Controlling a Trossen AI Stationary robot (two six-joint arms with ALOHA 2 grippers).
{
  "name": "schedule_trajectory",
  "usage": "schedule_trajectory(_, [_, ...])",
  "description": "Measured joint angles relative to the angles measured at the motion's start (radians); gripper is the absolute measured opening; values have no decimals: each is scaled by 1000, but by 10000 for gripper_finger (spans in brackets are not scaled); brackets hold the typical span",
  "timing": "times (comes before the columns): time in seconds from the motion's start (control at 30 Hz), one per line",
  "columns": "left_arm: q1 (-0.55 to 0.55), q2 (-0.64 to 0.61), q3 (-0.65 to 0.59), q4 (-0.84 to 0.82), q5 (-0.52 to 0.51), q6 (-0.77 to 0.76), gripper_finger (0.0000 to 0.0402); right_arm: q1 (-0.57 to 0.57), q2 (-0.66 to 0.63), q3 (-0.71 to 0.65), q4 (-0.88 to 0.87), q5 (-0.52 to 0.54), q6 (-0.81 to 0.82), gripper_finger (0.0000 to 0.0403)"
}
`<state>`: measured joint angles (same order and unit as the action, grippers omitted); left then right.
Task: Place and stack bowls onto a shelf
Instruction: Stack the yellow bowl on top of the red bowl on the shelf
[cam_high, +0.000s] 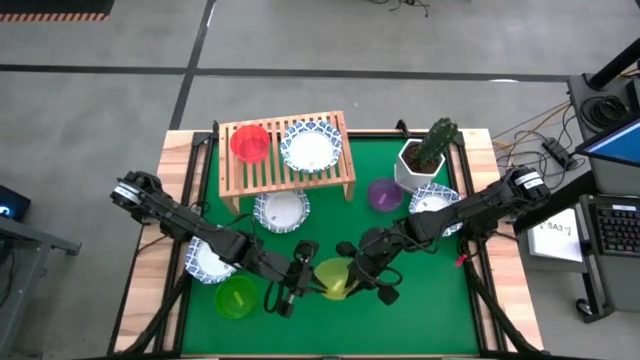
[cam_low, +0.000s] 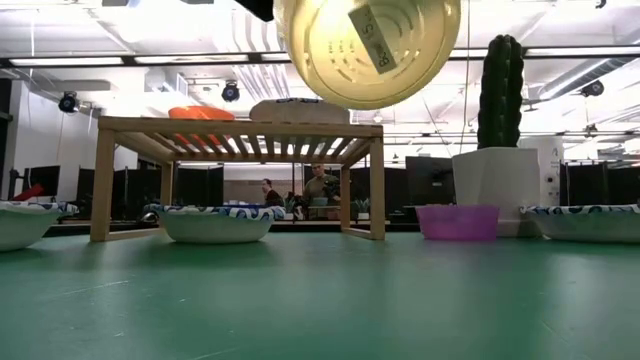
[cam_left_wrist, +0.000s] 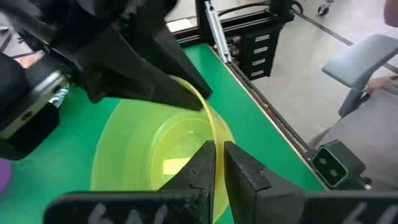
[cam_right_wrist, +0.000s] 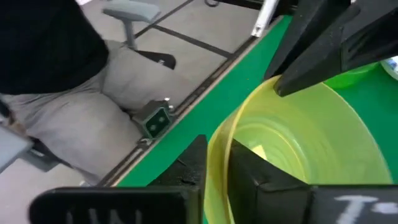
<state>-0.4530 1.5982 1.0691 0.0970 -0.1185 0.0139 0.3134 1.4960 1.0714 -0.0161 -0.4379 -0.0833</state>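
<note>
The shelf (cam_high: 287, 156) already carries two bowls — a patterned bowl (cam_high: 281, 210) blocks its front, green mat beside lies open.

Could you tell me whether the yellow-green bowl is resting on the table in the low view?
No, the yellow-green bowl hangs in the air well above the green table.

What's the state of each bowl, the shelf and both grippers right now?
Yellow-green bowl: lifted off the table, gripped on its rim by both grippers.
Left gripper: shut on the yellow-green bowl.
Right gripper: shut on the yellow-green bowl.
Red bowl: on the shelf.
Shelf: upright, holding two bowls.
Patterned bowl: on the shelf beside the red bowl.
Green bowl: on the table.
Purple bowl: on the table.
</note>
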Motion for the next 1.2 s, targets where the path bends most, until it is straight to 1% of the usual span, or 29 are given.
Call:
schedule_trajectory(0.2, [-1,0,0,-2,0,-2,1,-10,0,1,-3,17,12,96])
schedule_trajectory(0.37, [0,0,0,-44,1,-25,0,-24,-9,3,-7,19,27,127])
schedule_trajectory(0.57, [-2,0,0,-66,5,-56,1,-43,-28,5,-6,19,34,148])
schedule_trajectory(0.67, [-2,-1,0,-77,31,-75,1,-59,-55,5,-6,20,34,150])
schedule_trajectory(0.73, [-2,-8,1,-115,32,-96,1,-70,-86,5,-12,20,38,149])
schedule_trajectory(0.83, [-2,-10,55,-254,32,-145,1,-80,-154,5,-38,23,21,144])
schedule_trajectory(0.93, [-2,-11,158,-472,27,-165,1,-82,-233,0,-68,24,-17,139])
schedule_trajectory(1.0, [-2,-11,241,-646,-3,-165,1,-80,-285,-13,-86,40,-40,137])
schedule_trajectory(1.1, [-1,-11,386,-957,-90,-156,0,-80,-351,-60,-82,46,-55,134])
schedule_trajectory(1.2, [11,-14,533,-1286,-258,-161,0,-80,-402,-125,-52,47,-60,134])
